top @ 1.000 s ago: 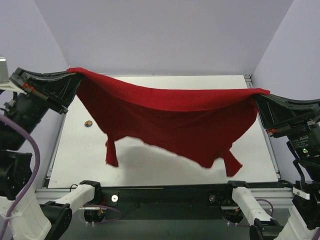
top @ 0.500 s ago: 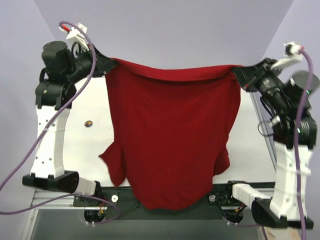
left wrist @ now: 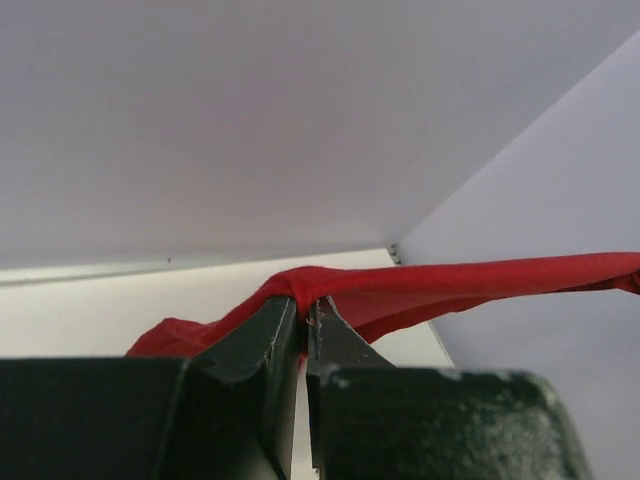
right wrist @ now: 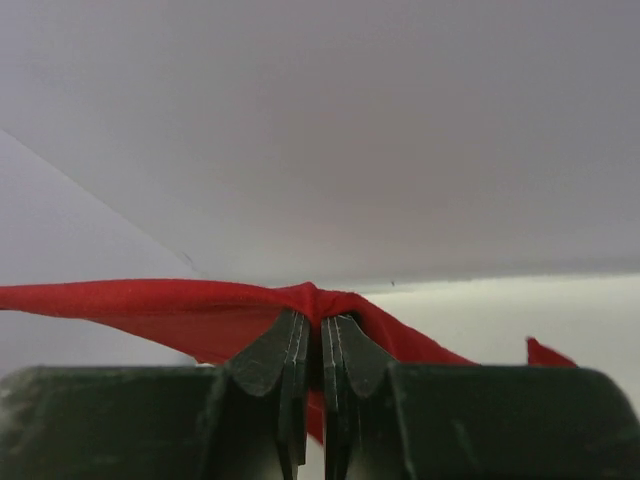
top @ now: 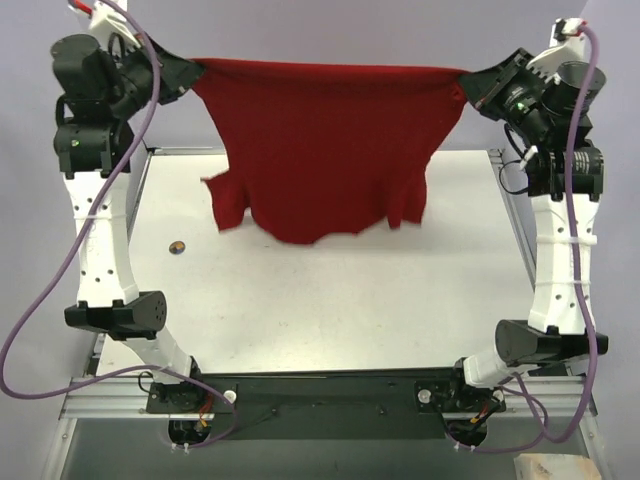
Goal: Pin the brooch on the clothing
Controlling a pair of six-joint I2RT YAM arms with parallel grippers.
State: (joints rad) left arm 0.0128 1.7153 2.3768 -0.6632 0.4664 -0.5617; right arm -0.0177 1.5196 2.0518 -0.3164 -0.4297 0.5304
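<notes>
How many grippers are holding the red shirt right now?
2. The left gripper pinches one top corner of the shirt, and the right gripper pinches the other. The shirt hangs stretched between them above the table.

The top external camera sits high behind the arm bases and looks forward and down across the table (top: 330,300) to the back wall, far enough off to take in both arms whole. Each wrist camera rides just behind its own fingers, very close. The one on the left gripper (left wrist: 303,308) faces the back-right corner, and the one on the right gripper (right wrist: 320,322) faces the back-left. All three share the taut upper edge of the red T-shirt (top: 320,140).
</notes>
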